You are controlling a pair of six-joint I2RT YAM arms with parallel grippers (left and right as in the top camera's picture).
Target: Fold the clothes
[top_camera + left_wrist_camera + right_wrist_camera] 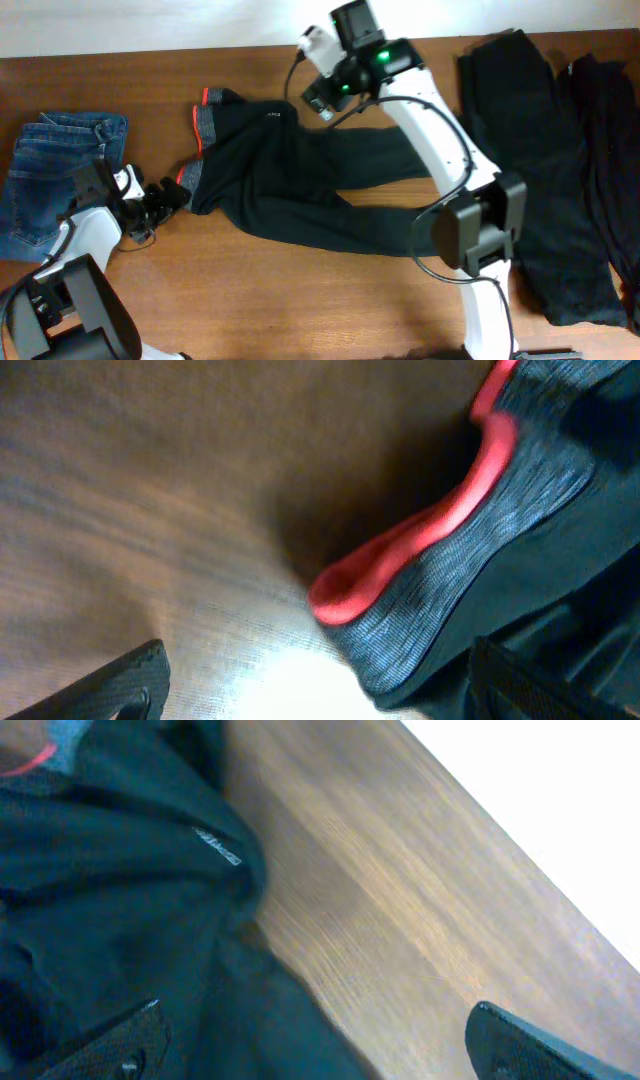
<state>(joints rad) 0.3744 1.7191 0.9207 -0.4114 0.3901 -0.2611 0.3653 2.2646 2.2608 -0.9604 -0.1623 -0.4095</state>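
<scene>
- Overhead: we record the black trousers [300, 180] lying spread across the middle of the table [300, 300]. The waist end points left and both legs run right, passing under the right arm.
- Overhead: the waistband [205, 120] is grey with a red-orange lining along its edge. The rest of the cloth is matte black and softly creased.
- Overhead: the left gripper [178, 196] sits at the near corner of the waistband. The right gripper [322, 104] hangs over the far edge of the trousers.
- Overhead: blue jeans [60, 170] lie at far left, and a spread of other dark garments [530, 150] lies at far right.
- Left wrist: the fingers [120, 680] stand wide apart with nothing clamped. Between them lies the waistband corner, heathered grey knit with the bright red lining curled outward. Bare wood is to the left. The picture is blurred, so we cannot tell whether either finger touches the cloth.
- Right wrist: the fingers [520, 1040] stand wide apart and hold nothing. One is over black cloth, the other over bare wood. The trousers fill the left of the frame and carry a small white logo [215, 845].
</scene>
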